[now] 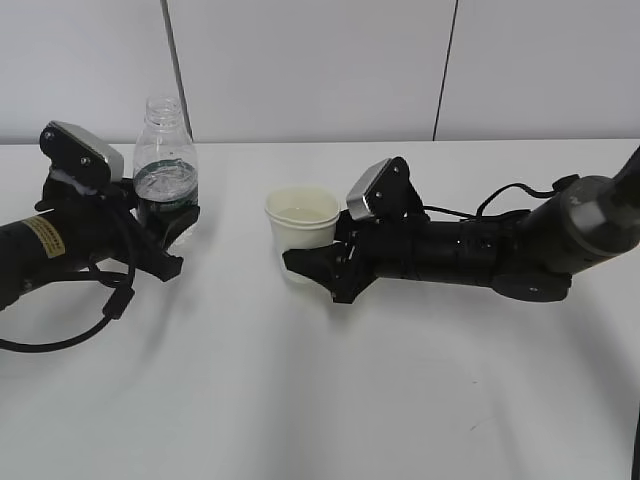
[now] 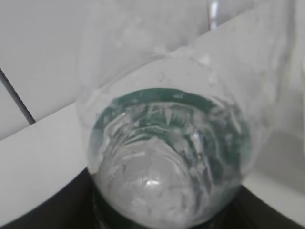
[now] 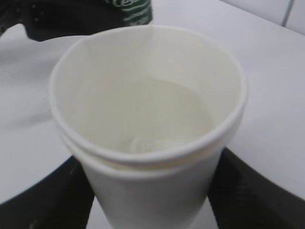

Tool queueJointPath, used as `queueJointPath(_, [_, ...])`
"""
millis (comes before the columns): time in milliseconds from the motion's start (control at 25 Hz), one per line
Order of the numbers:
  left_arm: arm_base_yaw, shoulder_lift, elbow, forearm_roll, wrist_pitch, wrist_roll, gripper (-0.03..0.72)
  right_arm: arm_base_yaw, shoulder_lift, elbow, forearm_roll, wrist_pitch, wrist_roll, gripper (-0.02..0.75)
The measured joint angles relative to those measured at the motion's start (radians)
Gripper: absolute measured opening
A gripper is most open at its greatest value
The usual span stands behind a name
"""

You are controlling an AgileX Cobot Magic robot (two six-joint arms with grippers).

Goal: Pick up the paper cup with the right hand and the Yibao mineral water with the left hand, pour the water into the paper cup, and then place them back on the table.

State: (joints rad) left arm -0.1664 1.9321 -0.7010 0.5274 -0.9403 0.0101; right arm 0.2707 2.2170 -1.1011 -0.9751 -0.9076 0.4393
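1. The left hand [image 1: 165, 245] lies low along the table [image 1: 300, 400] at the left of the exterior view, its yellow sticker facing the camera.
2. Its jaws stand partly apart on either side of the lower body of the Yibao mineral water [image 1: 165, 165]. They press on the bottle and hold it.
3. The bottle is held upright above the table, capless, with water reaching roughly to the top of its green label. It fills the left wrist view [image 2: 167, 157].
4. The right hand [image 1: 315, 270] reaches in from the right, also low to the table.
5. Its jaws stand wide, one on each side of the lower half of the paper cup [image 1: 300, 232]. They hold the cup by its wall.
6. The cup is held upright just above the table near the middle, well apart from the bottle.
7. The right wrist view shows liquid in the cup [image 3: 147, 124], filling the lower part.
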Motion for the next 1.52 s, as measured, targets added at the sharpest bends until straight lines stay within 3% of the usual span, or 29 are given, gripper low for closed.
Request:
queueJointPath(520, [0.000, 0.179, 0.000, 0.088, -0.161, -0.065, 0.381, -0.164, 0.000, 0.034, 0.056, 0.022, -0.020, 0.531])
queueJointPath(1040, [-0.009, 0.225, 0.000, 0.097, -0.200, -0.068, 0.379, -0.172, 0.000, 0.171, 0.122, -0.129, -0.237, 0.531])
queueJointPath(1520, [-0.009, 0.229, -0.002, 0.135, -0.210, -0.068, 0.378, -0.172, 0.000, 0.184, 0.099, -0.142, -0.251, 0.531])
